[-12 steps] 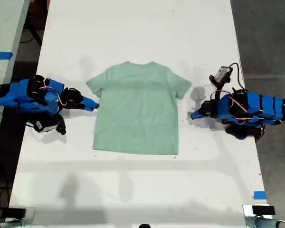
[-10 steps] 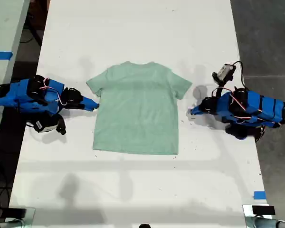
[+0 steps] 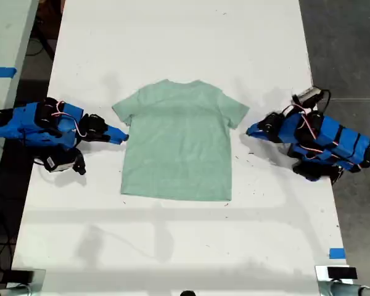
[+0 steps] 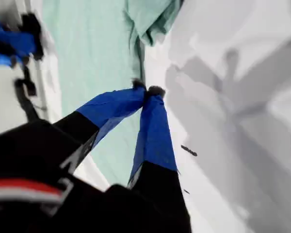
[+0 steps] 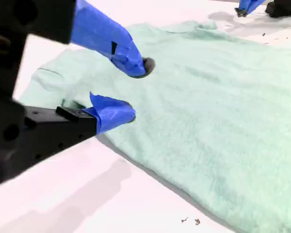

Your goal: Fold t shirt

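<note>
The pale mint-green t shirt (image 3: 179, 142) lies flat and spread out in the middle of the white table (image 3: 172, 37), neck toward the far edge. My first gripper (image 3: 250, 131) is on the arm at the exterior view's right. It is shut (image 4: 148, 90) with nothing in it, just off the shirt's sleeve (image 4: 153, 19). My second gripper (image 3: 122, 137) is on the arm at the exterior view's left. It stands open (image 5: 136, 90) at the shirt's side edge below the other sleeve, one fingertip (image 5: 143, 65) above the cloth (image 5: 223, 107) and one beside it.
Dark floor (image 3: 351, 49) runs along the table's edge at the exterior view's right. A second table with blue tape (image 3: 1, 72) stands at that view's left. A blue tape mark (image 3: 337, 253) sits near the front corner. Small dark specks (image 3: 253, 179) lie near the first arm.
The first arm has swung its gripper toward the table's far side, up to the level of the shirt's sleeve. The second arm and the shirt have not moved.
</note>
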{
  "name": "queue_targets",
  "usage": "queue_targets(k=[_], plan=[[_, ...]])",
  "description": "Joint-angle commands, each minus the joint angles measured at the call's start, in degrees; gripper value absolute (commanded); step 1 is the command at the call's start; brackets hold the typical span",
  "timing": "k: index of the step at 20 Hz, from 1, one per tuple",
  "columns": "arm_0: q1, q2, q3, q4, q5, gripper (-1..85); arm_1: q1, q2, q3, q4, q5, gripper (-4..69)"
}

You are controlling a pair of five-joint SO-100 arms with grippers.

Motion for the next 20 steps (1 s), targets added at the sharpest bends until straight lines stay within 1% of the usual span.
queue_targets(k=[1,2,4,5,6,7,8,10,11,12,14,15,16,17,18,19,20], plan=[[0.7,0.5,0.4,0.0,-0.9,11.2,0.4,0.4,1.6,0.5,5.5,1.1],[0.7,0.5,0.4,0.0,-0.9,11.2,-1.9,0.4,1.7,0.5,4.9,1.0],[0.3,0.5,0.4,0.0,-0.9,11.2,-3.7,0.4,2.7,1.6,-11.8,1.1],[-0.4,0.5,0.4,-0.1,0.2,11.3,-3.2,0.4,3.4,3.3,-11.7,1.2],[-0.4,0.5,0.9,-0.6,3.6,11.4,-3.2,0.4,3.5,3.8,-11.2,1.2],[0.9,0.5,0.9,-0.9,6.0,11.4,-3.8,0.4,3.5,3.2,-13.0,1.2],[2.3,0.5,0.8,-1.0,6.0,11.4,-4.4,0.4,3.5,2.9,-14.4,1.2],[4.6,0.5,-2.1,-1.1,1.1,11.5,-4.8,0.4,3.5,2.9,-14.9,1.2],[7.2,0.5,-5.2,-2.7,-1.6,11.5,-5.1,0.4,3.5,2.9,-14.6,1.2],[9.4,0.5,-7.6,-5.8,0.4,10.3,-5.4,0.4,3.6,2.9,-14.5,1.2],[11.3,0.5,-9.8,-10.7,9.3,2.0,-5.5,0.4,3.7,2.9,-14.1,1.2],[12.0,0.5,-8.8,-11.7,13.1,1.5,-5.7,0.4,3.7,2.9,-13.9,1.2],[11.5,0.6,-6.7,-15.2,15.6,-0.1,-5.7,0.4,3.7,2.9,-14.0,1.2],[6.2,0.6,-5.2,-15.6,14.0,-0.1,-5.7,0.4,3.7,2.6,-14.5,1.2],[2.0,0.6,-3.2,-12.5,5.6,2.9,-5.8,0.4,3.7,2.5,-14.9,1.2],[-0.3,0.6,-0.4,-11.9,0.3,4.6,-5.9,0.4,3.7,2.5,-15.2,1.2],[-2.9,0.6,0.4,-10.8,1.2,2.4,-6.0,0.4,3.7,2.5,-15.3,1.2]])
